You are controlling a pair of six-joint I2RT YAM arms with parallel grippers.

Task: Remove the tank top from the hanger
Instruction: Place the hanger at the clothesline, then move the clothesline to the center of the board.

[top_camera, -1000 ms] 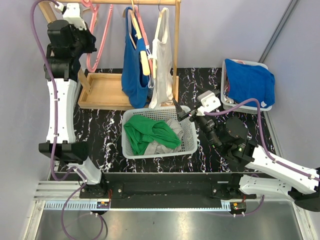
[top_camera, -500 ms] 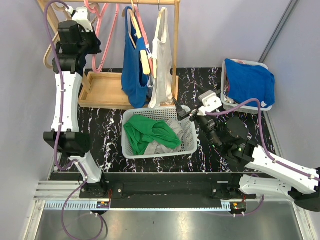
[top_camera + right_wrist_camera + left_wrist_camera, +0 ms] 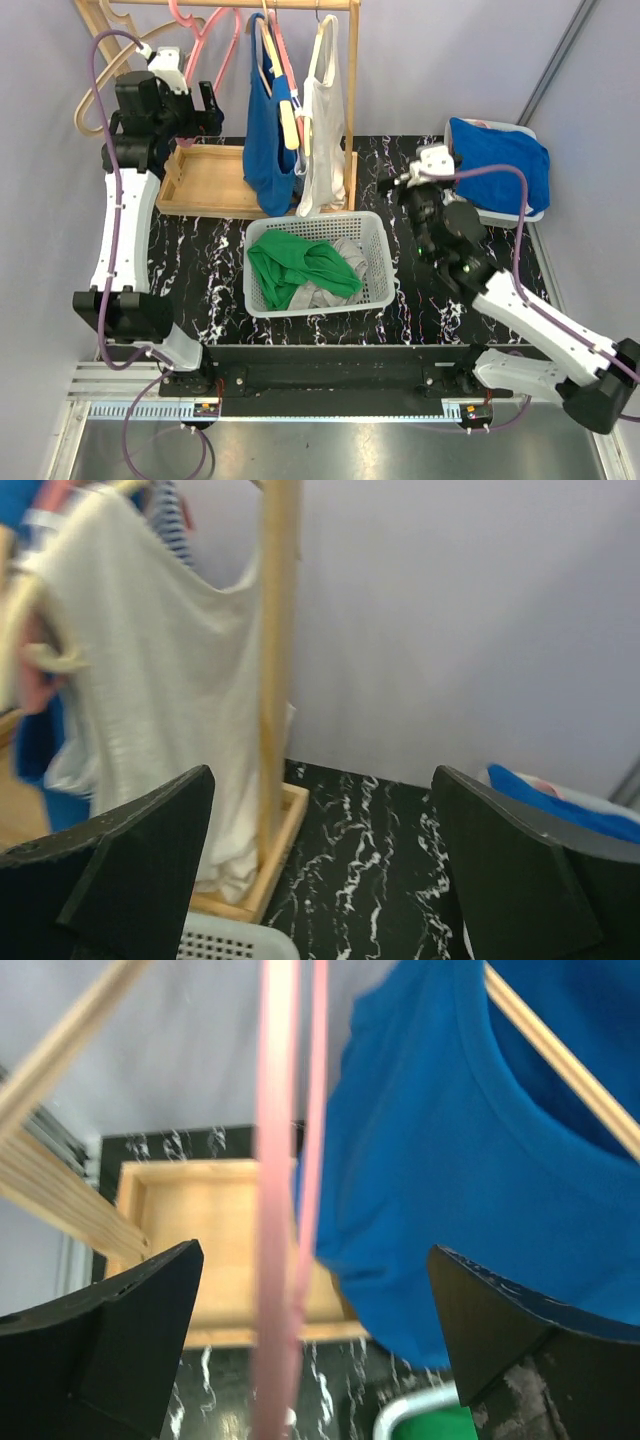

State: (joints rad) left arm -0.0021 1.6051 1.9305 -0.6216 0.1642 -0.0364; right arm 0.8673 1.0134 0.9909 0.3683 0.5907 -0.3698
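Left tool (image 3: 315, 1255) is spread wide up by the rack. The bare pink hanger (image 3: 275, 1210) runs down between its jaws and nothing is gripped, so I'd say that hanger is simply parked on the rail, out of the way. Right tool (image 3: 322, 775) is wide too and empty, lifted above the surface (image 3: 200, 270). It faces the white tank top (image 3: 150, 660), which hangs on its hanger from the rail, just beside the wooden post (image 3: 278, 660). The blue tank top (image 3: 265, 130) hangs on its other side, very close. That post is the tight edge, so a reach for the white straps probably has to come from the front. The basket (image 3: 320, 306) sits just in front of both garments, a ready drop, and bare black surface shows right of the post.
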